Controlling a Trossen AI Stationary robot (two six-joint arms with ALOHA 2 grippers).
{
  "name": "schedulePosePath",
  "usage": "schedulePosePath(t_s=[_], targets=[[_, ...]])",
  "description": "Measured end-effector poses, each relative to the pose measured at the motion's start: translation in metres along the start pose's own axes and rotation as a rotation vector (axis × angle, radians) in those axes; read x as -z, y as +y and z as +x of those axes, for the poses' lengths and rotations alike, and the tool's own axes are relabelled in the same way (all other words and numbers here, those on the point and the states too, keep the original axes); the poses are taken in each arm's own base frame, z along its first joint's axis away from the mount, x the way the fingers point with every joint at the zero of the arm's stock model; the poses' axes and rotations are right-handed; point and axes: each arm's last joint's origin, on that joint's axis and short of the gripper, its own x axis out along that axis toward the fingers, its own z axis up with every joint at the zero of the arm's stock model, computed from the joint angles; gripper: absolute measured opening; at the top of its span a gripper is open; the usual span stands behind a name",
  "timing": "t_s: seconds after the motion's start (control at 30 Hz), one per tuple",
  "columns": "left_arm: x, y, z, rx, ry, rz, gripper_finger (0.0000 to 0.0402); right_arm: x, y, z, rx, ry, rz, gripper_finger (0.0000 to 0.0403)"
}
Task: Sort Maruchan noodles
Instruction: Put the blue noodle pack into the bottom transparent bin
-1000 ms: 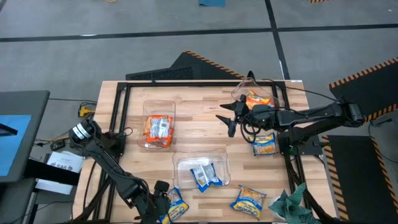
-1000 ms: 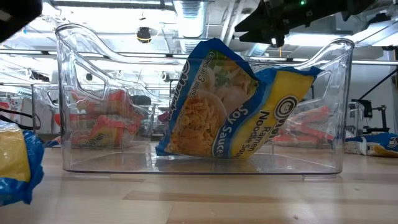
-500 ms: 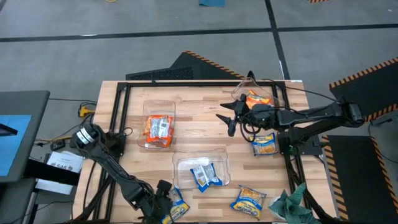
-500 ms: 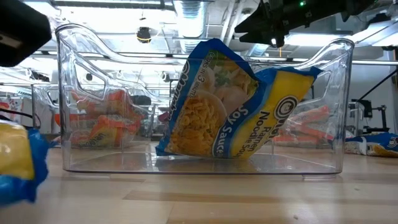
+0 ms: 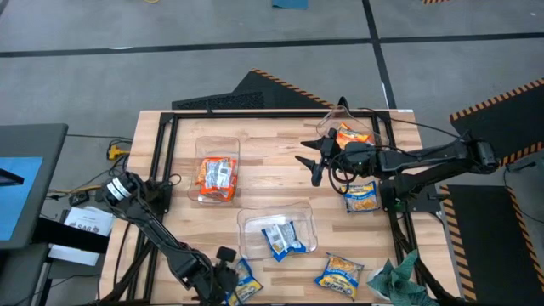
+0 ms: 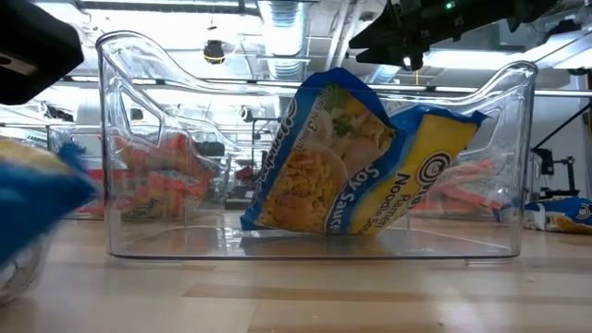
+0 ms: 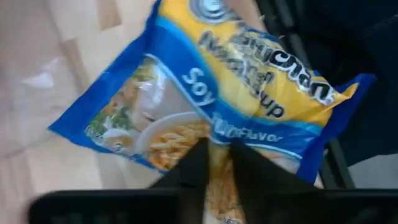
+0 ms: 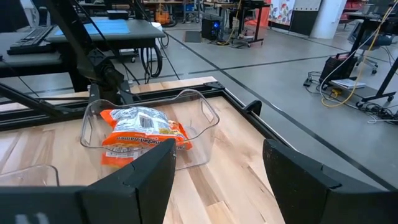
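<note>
Blue-and-yellow plastic fills the left wrist view — a soy sauce ramen packet (image 7: 211, 106) pinched at its edge between the closed fingers of the left pincer (image 7: 214, 165), at the front edge of the desk (image 5: 272, 157), just left of the front clear tub (image 5: 248, 223). That front tub holds a single blue-and-yellow packet (image 5: 280, 239); it leans against its wall in the low view. Left of and behind the front tub, a second tub (image 5: 204, 150) holds orange packets (image 5: 218, 175). To the front tub's right rear, a third tub (image 5: 327, 127) contains one orange packet (image 5: 350, 134). The right pincer (image 5: 313, 161) hovers behind the front tub, beside the third tub, its fingers spread wide and empty. Two loose blue-and-yellow packets lie on the desk — one (image 5: 362, 196) right of the front tub, another (image 5: 340, 274) at the front, beside a teal-green cloth (image 5: 399, 279).
</note>
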Motion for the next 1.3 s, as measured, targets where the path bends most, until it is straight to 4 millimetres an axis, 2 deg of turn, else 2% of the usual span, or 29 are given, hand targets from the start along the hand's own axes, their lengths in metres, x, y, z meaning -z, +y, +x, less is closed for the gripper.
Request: schedulePosePath(t_s=[0.07,0.17,0.27,0.37,0.53,0.7,0.87,0.93,1.07,1.2,1.3], targets=[[0.002,-0.001,-0.001,-0.007,0.014,-0.031,0.0014,0.000,0.000,0.000,0.000,0.000,-0.001,0.0264],[0.008,-0.004,-0.007,-0.025,0.031,-0.052,0.0006,0.000,0.000,0.000,0.000,0.000,-0.001,0.0264],[0.018,-0.002,-0.023,-0.069,0.075,-0.079,0.0002,0.000,0.000,0.000,0.000,0.000,-0.001,0.0264],[0.022,0.000,-0.049,-0.073,0.051,-0.108,0.0001,0.000,0.000,0.000,0.000,0.000,-0.001,0.0264],[0.013,0.007,-0.115,0.012,-0.178,-0.177,0.0001,0.000,0.000,0.000,0.000,-0.001,0.000,0.0264],[0.009,0.026,-0.166,0.005,-0.406,-0.155,0.0001,0.000,0.000,0.000,0.000,-0.002,0.000,0.0264],[0.003,0.057,-0.199,-0.136,-0.564,-0.049,0.0001,0.000,0.000,0.000,0.000,-0.001,0.000,0.0264],[-0.002,0.073,-0.204,-0.217,-0.589,-0.021,0.0000,0.000,0.000,0.000,0.000,0.000,0.000,0.0264],[-0.016,0.105,-0.199,-0.273,-0.550,-0.005,0.0000,0.000,0.000,0.000,0.000,0.000,-0.001,0.0264],[-0.033,0.131,-0.178,-0.253,-0.484,0.003,0.0000,0.000,0.000,0.000,0.000,0.000,-0.005,0.0264],[-0.048,0.143,-0.161,-0.204,-0.485,0.038,0.0000,0.000,0.000,0.000,0.000,0.001,-0.017,0.0264]])
